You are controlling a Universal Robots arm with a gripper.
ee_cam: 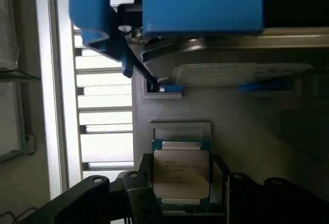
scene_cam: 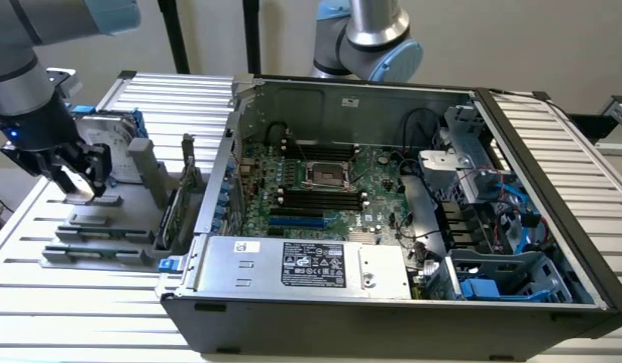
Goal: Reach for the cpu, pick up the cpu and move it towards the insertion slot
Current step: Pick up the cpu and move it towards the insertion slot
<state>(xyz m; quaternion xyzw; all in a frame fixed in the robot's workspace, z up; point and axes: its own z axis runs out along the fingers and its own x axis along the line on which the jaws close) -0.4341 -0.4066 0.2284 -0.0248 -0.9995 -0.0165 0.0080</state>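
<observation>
**Claw clamped on the cpu at the holder, socket well apart**

Black fingers stand nearest the wrist camera, one on each side of the cpu. Each sits against an opposite edge with no gap that I can make out, so I read the claw as shut on the chip. The cpu lies face up, its silver-grey lid and the green rim around it both showing. Just beyond it is a pale grey square frame that belongs to the holder. Whether the chip has left its seat or rests in it, I cannot tell.

In the exterior view the arm hangs over the grey holder on the slatted bench, at that view's left. The hard drive with blue rails stands upright just behind the claw.

The insertion slot, a shiny frame with a dark centre, sits on the green circuit board inside the open computer case. It is well apart from the claw, with the case's side wall between them.

By my judgement the step in hand is the pick-up: the reach is done, the grip looks made, and the carry has not begun. This step calls for:

- an even hold on both edges, so the chip stays level;
- a straight rise clear of the holder and the hard drive;
- enough height to pass over the case wall on any travel toward the socket.
</observation>
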